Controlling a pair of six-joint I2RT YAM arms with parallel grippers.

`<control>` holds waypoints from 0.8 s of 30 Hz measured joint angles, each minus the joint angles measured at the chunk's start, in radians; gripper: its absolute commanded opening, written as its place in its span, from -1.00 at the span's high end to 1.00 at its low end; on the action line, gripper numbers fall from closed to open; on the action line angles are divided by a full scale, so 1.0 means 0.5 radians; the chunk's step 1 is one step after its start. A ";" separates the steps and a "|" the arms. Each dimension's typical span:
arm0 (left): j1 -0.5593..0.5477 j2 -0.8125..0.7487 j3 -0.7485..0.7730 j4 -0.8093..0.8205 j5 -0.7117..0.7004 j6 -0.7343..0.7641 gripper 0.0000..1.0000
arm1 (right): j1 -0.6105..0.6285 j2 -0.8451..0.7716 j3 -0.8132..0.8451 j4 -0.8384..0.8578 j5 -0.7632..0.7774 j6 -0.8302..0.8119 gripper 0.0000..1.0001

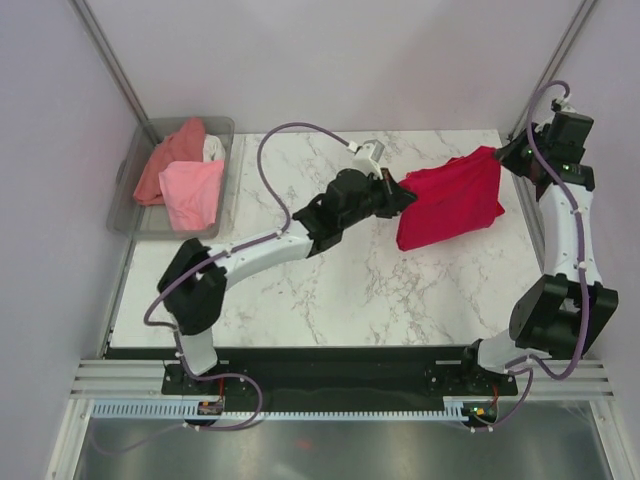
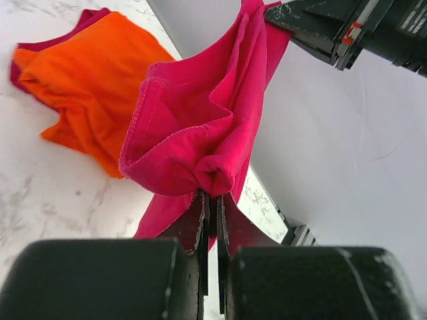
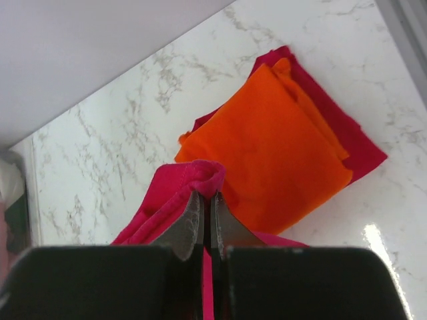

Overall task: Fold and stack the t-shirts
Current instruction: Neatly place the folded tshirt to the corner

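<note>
Both arms are up, with the crimson tee (image 1: 450, 200) strung between them over the table's (image 1: 330, 290) far right quarter. The left gripper (image 2: 212, 197) is clamped tight on a bunched, stitched edge. The right gripper (image 3: 205, 197) pinches the opposite edge, close to the table's right side. The cloth sags, its lower edge drooping. Below it the orange tee (image 3: 267, 153) lies folded flat on a dark red tee (image 3: 363, 150). Open marble runs across the middle and left. The bin (image 1: 125, 195) off the left edge holds pink tees (image 1: 190, 188).
</note>
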 measured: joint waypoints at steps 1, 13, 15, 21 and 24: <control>-0.018 0.072 0.047 0.035 -0.013 -0.008 0.96 | -0.043 0.042 0.053 -0.011 0.001 0.002 1.00; -0.024 1.083 0.819 0.249 -0.043 -0.280 0.96 | -0.143 0.758 0.670 -0.059 0.047 0.046 1.00; -0.008 1.203 0.934 0.287 -0.042 -0.354 0.96 | -0.144 0.882 0.760 -0.044 0.046 0.063 1.00; 0.107 1.560 1.312 0.351 -0.066 -0.459 0.96 | -0.142 1.345 1.079 0.104 -0.030 0.166 1.00; 0.179 1.652 1.386 0.357 -0.116 -0.488 0.45 | -0.122 1.543 1.180 0.179 -0.068 0.239 0.56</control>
